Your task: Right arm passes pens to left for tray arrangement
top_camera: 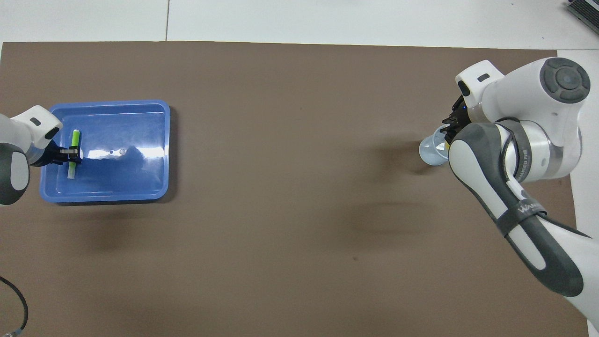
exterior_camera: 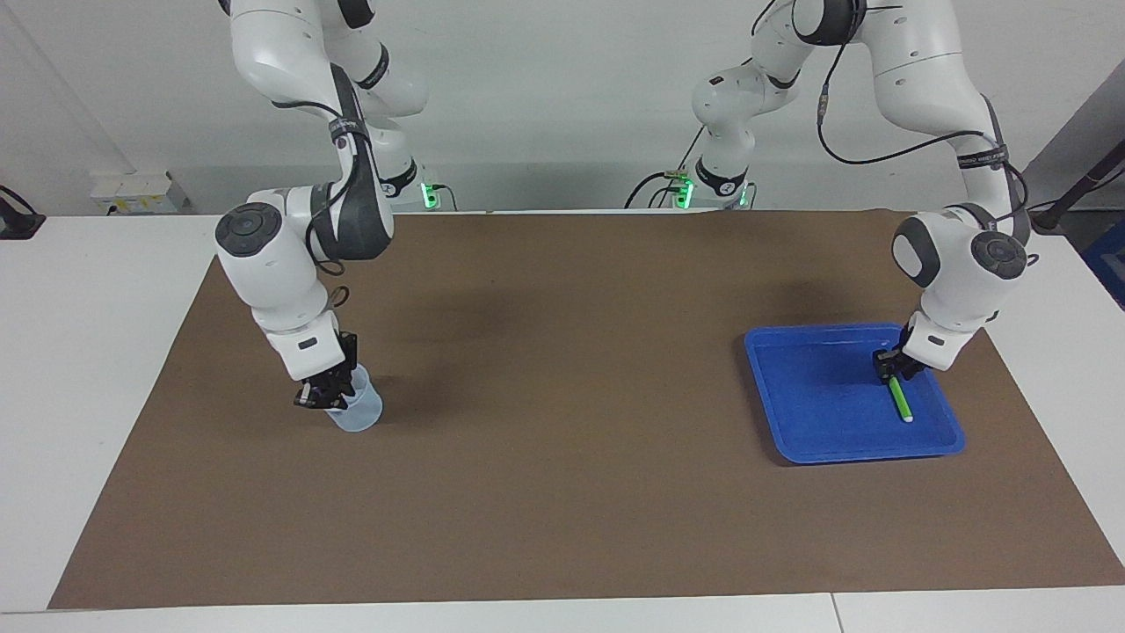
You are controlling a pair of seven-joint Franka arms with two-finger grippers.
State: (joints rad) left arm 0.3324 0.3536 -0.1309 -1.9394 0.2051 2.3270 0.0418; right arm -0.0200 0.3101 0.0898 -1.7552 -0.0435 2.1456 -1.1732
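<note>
In the blue tray (exterior_camera: pixel 795 413), at the left arm's end of the tabletop (exterior_camera: pixel 562 492), the green pen (exterior_camera: pixel 900 400) lies flat.

The left claw (exterior_camera: pixel 888 369) sits low over the pen's middle; whether its fingers grip or have let go I cannot tell. The pen's long axis runs away from the robots, green end farthest. The right claw (exterior_camera: pixel 321 397) is closed at the rim of the translucent cup (exterior_camera: pixel 359 409), at the right arm's end, well apart from the tray; what it pinches is hidden.
</note>
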